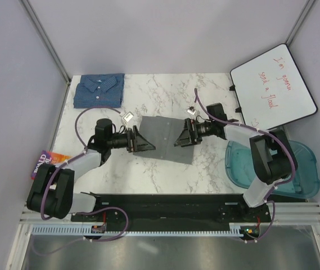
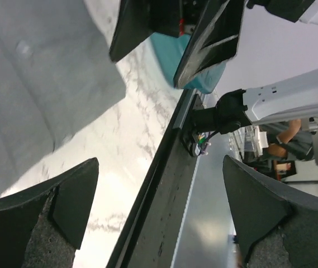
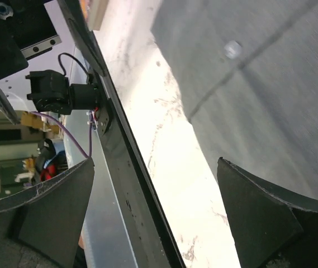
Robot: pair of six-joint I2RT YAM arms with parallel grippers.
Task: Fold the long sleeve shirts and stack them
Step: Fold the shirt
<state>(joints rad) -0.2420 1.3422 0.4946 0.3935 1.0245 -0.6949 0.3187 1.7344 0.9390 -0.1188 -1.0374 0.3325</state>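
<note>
A plain grey long sleeve shirt (image 1: pixel 166 138) lies folded into a rectangle in the middle of the marble table (image 1: pixel 204 90). A blue checked long sleeve shirt (image 1: pixel 99 90) lies folded, collar up, at the far left corner. My left gripper (image 1: pixel 144 141) hovers at the grey shirt's left edge, jaws open and empty. My right gripper (image 1: pixel 181 136) faces it from the shirt's right side, also open and empty. In the left wrist view the grey shirt (image 2: pixel 30 84) fills the upper left, beyond the left gripper (image 2: pixel 161 218). In the right wrist view the grey shirt (image 3: pixel 259 72) lies upper right of the right gripper (image 3: pixel 156 218).
A whiteboard (image 1: pixel 273 87) with red writing leans at the far right. A teal plastic tub (image 1: pixel 303 169) sits at the table's near right corner behind the right arm. A colourful book (image 1: pixel 48 162) pokes over the left edge. A black rail (image 1: pixel 171 205) runs along the near edge.
</note>
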